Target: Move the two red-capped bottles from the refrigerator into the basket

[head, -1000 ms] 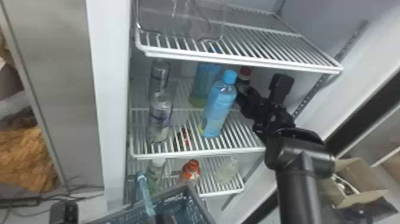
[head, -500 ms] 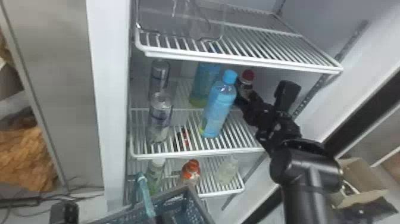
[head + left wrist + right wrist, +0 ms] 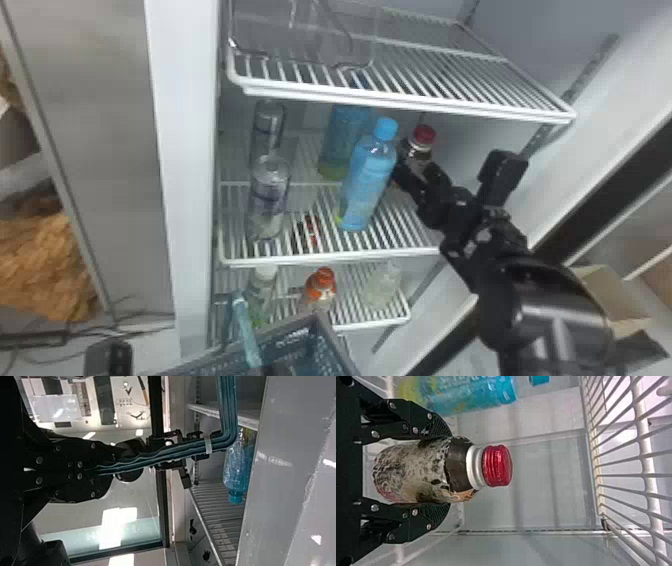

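My right pincer (image 3: 419, 172) is clamped round one red-capped bottle (image 3: 425, 135) just right of two blue bottles (image 3: 367, 185), and my left pincer (image 3: 274, 370) grips one basket's (image 3: 297, 327) handle (image 3: 246, 327) below them.

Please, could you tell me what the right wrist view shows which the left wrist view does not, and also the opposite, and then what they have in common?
Right wrist view: a red-capped bottle, with the right gripper closed on its sides and the red cap beyond the fingertips.

Left wrist view: the left gripper closed on a blue-green handle, which bends near the refrigerator.

Both: wire shelf bars and a blue bottle; I cannot tell if it is the same bottle.
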You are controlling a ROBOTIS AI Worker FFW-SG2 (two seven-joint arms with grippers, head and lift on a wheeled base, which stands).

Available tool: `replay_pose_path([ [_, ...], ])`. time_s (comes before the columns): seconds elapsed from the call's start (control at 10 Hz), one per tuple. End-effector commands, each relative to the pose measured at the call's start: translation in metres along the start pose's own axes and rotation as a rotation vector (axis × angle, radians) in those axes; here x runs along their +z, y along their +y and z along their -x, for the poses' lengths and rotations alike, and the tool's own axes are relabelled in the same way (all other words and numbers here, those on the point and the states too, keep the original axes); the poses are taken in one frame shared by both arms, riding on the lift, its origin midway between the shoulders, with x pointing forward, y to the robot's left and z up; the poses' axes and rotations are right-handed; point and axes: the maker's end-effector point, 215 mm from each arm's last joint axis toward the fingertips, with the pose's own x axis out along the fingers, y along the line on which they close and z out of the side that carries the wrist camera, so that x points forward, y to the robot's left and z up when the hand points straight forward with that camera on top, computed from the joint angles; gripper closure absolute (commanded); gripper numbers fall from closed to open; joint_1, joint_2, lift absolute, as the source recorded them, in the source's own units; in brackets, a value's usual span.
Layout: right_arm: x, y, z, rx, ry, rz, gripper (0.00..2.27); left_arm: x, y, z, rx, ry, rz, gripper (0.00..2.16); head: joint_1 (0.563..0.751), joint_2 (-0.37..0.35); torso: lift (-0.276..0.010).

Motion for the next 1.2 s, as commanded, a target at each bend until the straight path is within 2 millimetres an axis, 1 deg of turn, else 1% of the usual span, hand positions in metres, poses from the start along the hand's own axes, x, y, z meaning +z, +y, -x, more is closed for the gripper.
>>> replay_pose_path([
  [0.0,-0.005,0.000,0.017,-0.001,0.015,0.004,1.28,-0.001,0.001,0.000,0.000,0.000,0.003,1.17,0.695,-0.350,0.000],
  [0.2,-0.012,0.001,0.038,0.006,0.048,0.008,1.28,-0.002,0.002,0.001,0.003,-0.002,0.007,1.17,0.695,-0.350,0.000],
  [0.6,0.000,0.013,0.077,0.034,0.047,0.034,1.28,-0.003,0.002,0.000,0.001,-0.004,0.010,1.17,0.695,-0.350,0.000],
  [0.7,-0.004,0.013,0.092,0.033,0.065,0.034,1.28,-0.003,0.002,0.000,0.000,-0.003,0.008,1.17,0.695,-0.350,0.000],
  [0.8,-0.008,0.008,0.106,0.022,0.085,0.041,1.28,-0.003,0.002,0.000,0.001,-0.006,0.009,1.17,0.695,-0.350,0.000],
  [0.9,-0.010,-0.002,0.123,-0.003,0.101,0.050,1.28,-0.004,0.003,0.001,0.001,-0.007,0.011,1.17,0.695,-0.350,0.000],
  [1.0,-0.011,-0.008,0.137,-0.013,0.117,0.058,1.28,-0.004,0.002,0.001,0.000,-0.008,0.012,1.17,0.695,-0.350,0.000],
  [1.1,-0.010,-0.008,0.148,-0.013,0.129,0.066,1.28,-0.003,0.002,0.000,-0.001,-0.007,0.010,1.17,0.695,-0.350,0.000],
])
